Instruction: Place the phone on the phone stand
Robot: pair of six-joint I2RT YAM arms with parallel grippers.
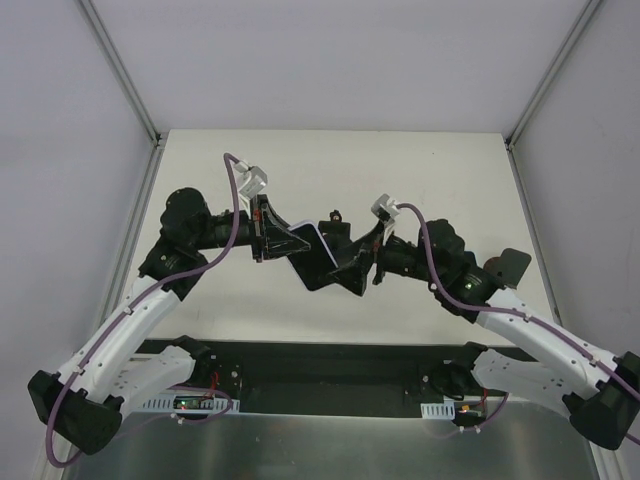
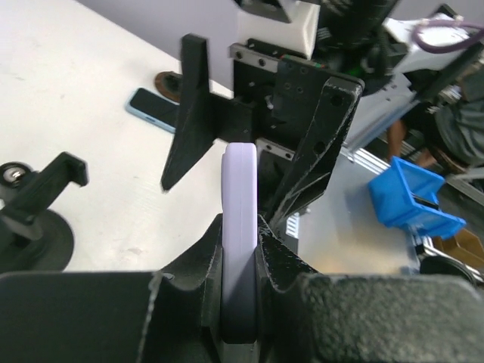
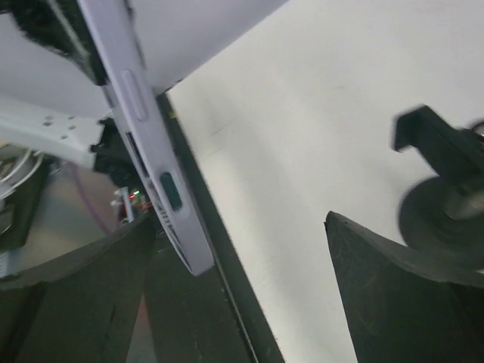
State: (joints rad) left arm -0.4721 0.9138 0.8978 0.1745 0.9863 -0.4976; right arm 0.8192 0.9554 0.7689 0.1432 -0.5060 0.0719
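Observation:
The phone [image 2: 240, 197] has a lavender case and stands on edge, clamped between the fingers of my left gripper [image 2: 240, 249], held above the table. From above it shows as a broad dark face with a thin pale rim [image 1: 316, 233] at the left gripper [image 1: 290, 242]. My right gripper [image 1: 345, 262] faces it, jaws open on either side of the phone's far end without closing on it. In the right wrist view the phone [image 3: 144, 136] hangs close to the left finger of the right gripper [image 3: 238, 219]. The dark phone stand [image 2: 38, 204] sits on the table beside them and also shows in the right wrist view [image 3: 446, 197].
A light blue phone-like slab [image 2: 155, 110] lies flat on the white table [image 1: 440, 180] behind the right gripper, with a small brown round thing [image 2: 168, 79] by it. A blue bin [image 2: 412, 200] stands off the table's near edge.

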